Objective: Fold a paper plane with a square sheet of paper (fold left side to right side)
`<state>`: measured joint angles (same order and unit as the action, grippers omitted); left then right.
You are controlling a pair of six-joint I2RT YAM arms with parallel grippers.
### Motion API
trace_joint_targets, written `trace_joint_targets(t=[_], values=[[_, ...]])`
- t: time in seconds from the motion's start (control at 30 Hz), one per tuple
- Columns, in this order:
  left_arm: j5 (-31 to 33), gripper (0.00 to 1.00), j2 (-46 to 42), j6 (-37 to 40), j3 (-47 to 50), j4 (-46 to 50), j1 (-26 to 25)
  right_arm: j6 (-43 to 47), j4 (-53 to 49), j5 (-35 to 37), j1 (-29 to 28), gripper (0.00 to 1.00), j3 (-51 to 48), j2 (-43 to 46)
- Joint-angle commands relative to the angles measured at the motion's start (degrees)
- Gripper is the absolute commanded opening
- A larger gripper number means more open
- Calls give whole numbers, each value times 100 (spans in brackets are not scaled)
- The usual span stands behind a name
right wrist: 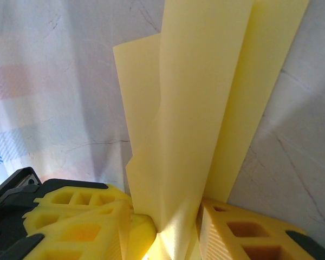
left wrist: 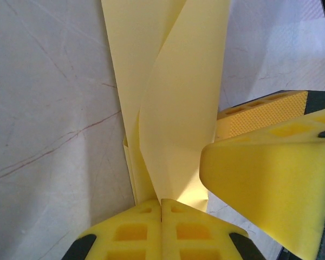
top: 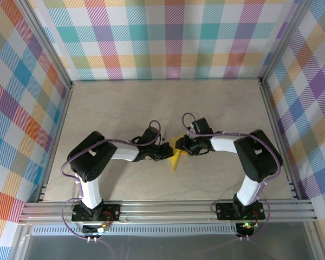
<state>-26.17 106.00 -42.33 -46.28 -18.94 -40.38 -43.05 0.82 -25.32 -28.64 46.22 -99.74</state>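
The yellow sheet of paper (top: 177,158) is folded into a narrow, pointed shape with fanned layers, and it sits mid-table between both grippers. My left gripper (top: 168,153) comes in from the left. In the left wrist view its jaws (left wrist: 161,202) are shut on the paper's (left wrist: 179,108) near end, and the layers rise away from them. My right gripper (top: 184,146) reaches in from the right. Its fingers stand apart with the upright folded paper (right wrist: 200,108) between them (right wrist: 176,227). One right finger (left wrist: 271,184) looms close beside the left jaws.
The beige table (top: 151,108) is fenced by checked walls at the back and both sides. An aluminium rail (top: 162,208) runs along the near edge, where both arm bases are bolted. The two grippers nearly touch each other.
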Motion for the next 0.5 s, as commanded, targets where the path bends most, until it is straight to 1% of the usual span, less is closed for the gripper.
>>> trace_joint_targets(t=[0.0, 0.27, 0.47], values=[[147, 4, 18, 111, 90, 314, -115, -27, -253, 39, -80, 38, -69, -181], [131, 4, -8, 108, 1, 205, -163, -19, -290, 28, -80, 38, -77, -177], [198, 4, -183, 147, -10, 246, -198, 0, -295, 52, -79, 38, -101, -181]])
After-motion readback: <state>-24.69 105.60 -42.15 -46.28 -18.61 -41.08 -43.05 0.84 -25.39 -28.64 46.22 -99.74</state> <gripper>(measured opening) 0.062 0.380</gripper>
